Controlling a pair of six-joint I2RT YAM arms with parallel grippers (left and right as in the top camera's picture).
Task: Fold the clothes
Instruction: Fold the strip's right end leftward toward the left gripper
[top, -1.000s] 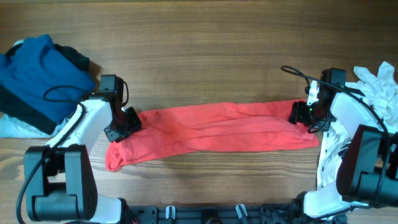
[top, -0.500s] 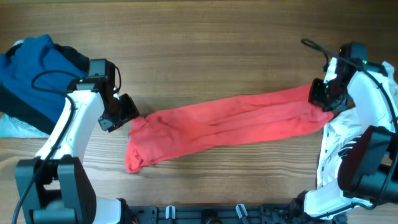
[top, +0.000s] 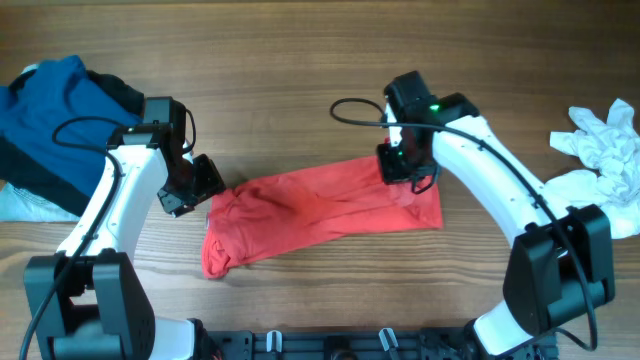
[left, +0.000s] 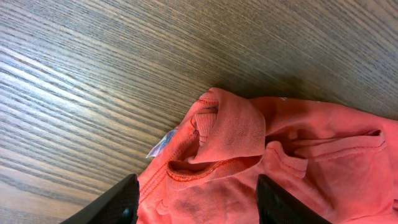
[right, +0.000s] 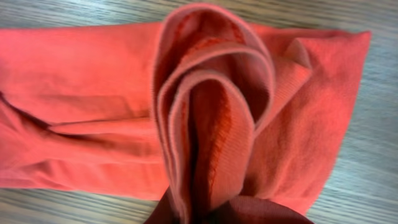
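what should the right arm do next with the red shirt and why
Probably carry the pinched end further left, toward the left gripper, then lay it down. The right gripper is shut on a bunched end of the red T-shirt but sits over only the shirt's right part. The crumpled left end is uncovered, beside the open left gripper.

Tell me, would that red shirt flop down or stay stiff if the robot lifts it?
Probably floppy: the red cotton T-shirt lies in soft wrinkles and curls into loose folds where the right hand pinches it. It looks thin, so likely light. It should drag rather than roll.
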